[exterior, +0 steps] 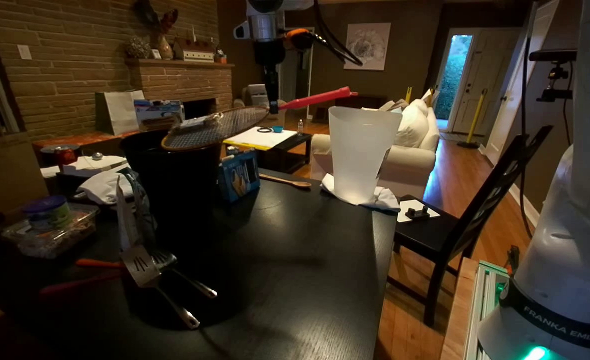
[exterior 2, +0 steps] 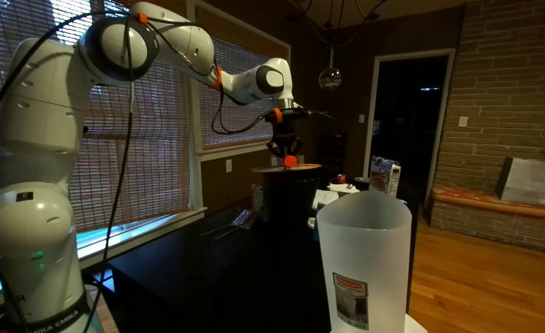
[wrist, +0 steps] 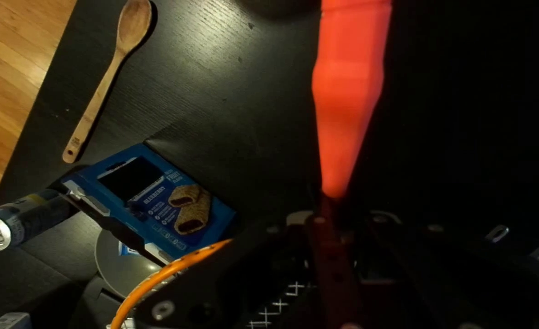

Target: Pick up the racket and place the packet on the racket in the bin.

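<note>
Dark tabletop [exterior: 295, 240]: racket [exterior: 244, 121] held over the bin [exterior: 174, 185]

From the left in an exterior view, the bin stands under the racket's tilted head [exterior: 214, 134]; the packet [exterior: 200, 121] lies on the head, not yet inside. Next comes the gripper [exterior: 273, 108], closed on the racket between head and red handle [exterior: 317, 99]. The pick-up looks done and the drop seems in hand: the next move likely calls for tipping the head further so the packet slides in. The bin's inside is hidden; whether head and bin touch cannot be told. The wrist view cuts off most of the head.
</note>
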{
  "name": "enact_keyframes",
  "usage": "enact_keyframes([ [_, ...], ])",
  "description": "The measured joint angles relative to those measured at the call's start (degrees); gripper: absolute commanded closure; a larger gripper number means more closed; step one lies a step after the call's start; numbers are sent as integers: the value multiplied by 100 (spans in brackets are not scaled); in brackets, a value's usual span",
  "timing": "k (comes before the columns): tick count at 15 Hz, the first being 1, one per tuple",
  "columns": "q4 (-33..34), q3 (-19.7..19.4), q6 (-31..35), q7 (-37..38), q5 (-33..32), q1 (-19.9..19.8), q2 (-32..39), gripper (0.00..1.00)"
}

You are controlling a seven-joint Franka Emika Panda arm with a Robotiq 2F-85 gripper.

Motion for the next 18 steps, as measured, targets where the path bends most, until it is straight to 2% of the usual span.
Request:
enact_keyframes([
  [9, 753, 18, -478, 88, -183, 3, 455, 97],
  [18, 1915, 10, -1920, 308, -183, 1, 914, 97],
])
